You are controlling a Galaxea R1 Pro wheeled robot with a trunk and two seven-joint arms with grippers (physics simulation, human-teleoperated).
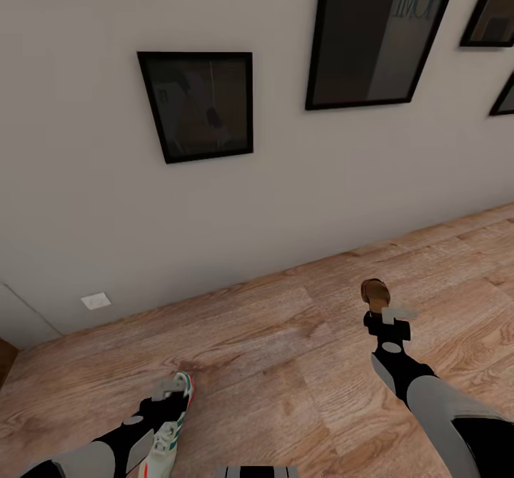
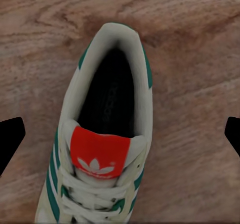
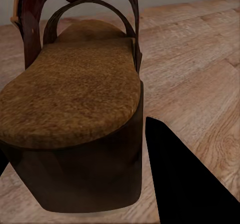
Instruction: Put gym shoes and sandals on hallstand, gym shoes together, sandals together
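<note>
one shoe off the floor: left gripper (image 1: 171,390) wide around sneaker (image 2: 102,134), right gripper (image 1: 389,315) clamping sandal (image 3: 70,98) at one o'clock; rack unreached.

A plain off-white wall (image 1: 300,178) rises behind the wood planks in the head view. Several black-framed pictures with dark glass hang on it: a squarish one (image 1: 197,105) at middle left, a taller one (image 1: 378,32) to its right, and two more cut off at the right edge, one higher (image 1: 492,7) and one lower (image 1: 504,96). Low on the wall at the left sits a small white wall outlet plate (image 1: 96,300). A grey-white panel (image 1: 21,317) meets the wall at the far left.
</note>
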